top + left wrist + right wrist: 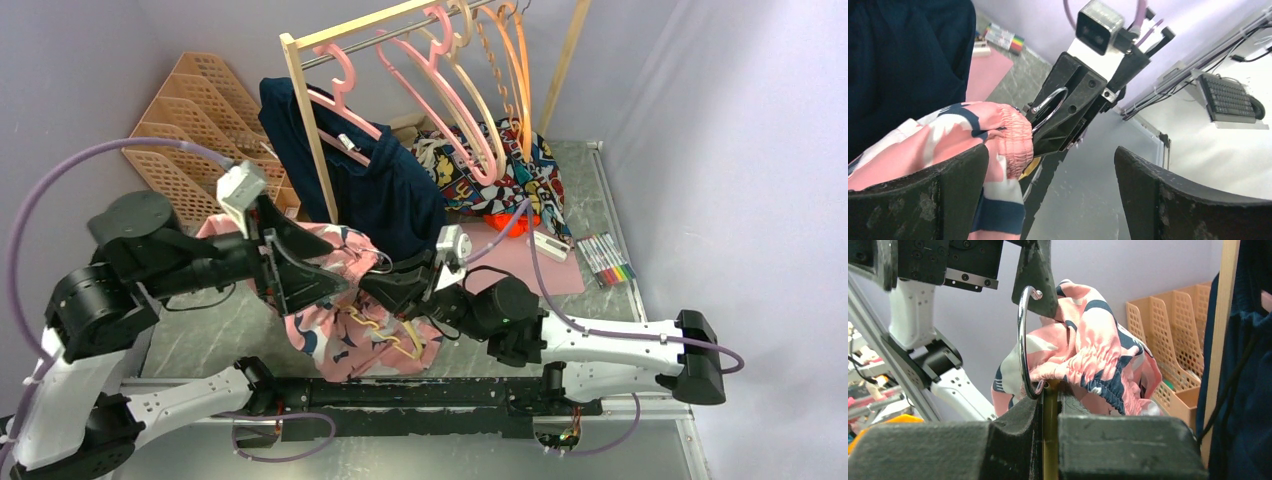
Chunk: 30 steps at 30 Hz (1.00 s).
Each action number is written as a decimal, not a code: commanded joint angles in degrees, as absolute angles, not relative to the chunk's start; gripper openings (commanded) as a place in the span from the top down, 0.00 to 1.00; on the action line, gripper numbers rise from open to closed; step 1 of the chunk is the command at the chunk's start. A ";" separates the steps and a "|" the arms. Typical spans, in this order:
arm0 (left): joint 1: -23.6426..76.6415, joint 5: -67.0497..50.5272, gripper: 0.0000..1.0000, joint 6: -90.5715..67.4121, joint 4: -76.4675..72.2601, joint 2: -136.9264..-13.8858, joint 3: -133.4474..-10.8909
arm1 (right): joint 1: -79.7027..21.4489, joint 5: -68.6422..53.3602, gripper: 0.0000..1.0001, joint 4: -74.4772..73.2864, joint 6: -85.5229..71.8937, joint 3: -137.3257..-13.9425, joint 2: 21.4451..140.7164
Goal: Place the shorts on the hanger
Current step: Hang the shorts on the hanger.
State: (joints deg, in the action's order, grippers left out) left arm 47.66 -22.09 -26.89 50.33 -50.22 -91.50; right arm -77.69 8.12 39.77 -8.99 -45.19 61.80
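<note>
The salmon-pink shorts (pixel 335 335) with navy and white blotches hang bunched over the pale yellow hanger (pixel 392 340) in the middle near the front. My right gripper (pixel 378 286) is shut on the hanger's yellow neck (pixel 1050 440), just below the silver hook (pixel 1021 340). The shorts' gathered waistband (pixel 1098 360) drapes over the hanger behind the jaws. My left gripper (pixel 322 274) is open with its jaws wide apart. The shorts (pixel 963 135) lie against its left finger (pixel 923 195). The hook (pixel 1048 102) and my right gripper (pixel 1070 107) show just ahead of it.
A wooden rack (pixel 305 110) at the back carries pink, beige and orange hangers (pixel 450 70) and a plain navy garment (pixel 385 185). A cartoon-print cloth (pixel 500 175), a pink sheet (pixel 535 265) and markers (pixel 605 258) lie at the right. Peach file organisers (pixel 190 120) stand back left.
</note>
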 commanded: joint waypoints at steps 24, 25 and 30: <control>47.47 -0.41 0.15 -9.09 55.40 -37.40 -96.16 | -77.68 -0.12 1.00 19.64 -5.35 -49.75 36.41; 47.46 -0.17 0.17 -8.90 55.32 -37.29 -95.36 | -77.77 -0.02 1.00 19.20 -5.36 -49.67 35.77; 47.52 1.66 0.27 -8.02 55.41 -36.25 -94.11 | -77.75 0.11 1.00 17.27 -5.36 -49.91 33.53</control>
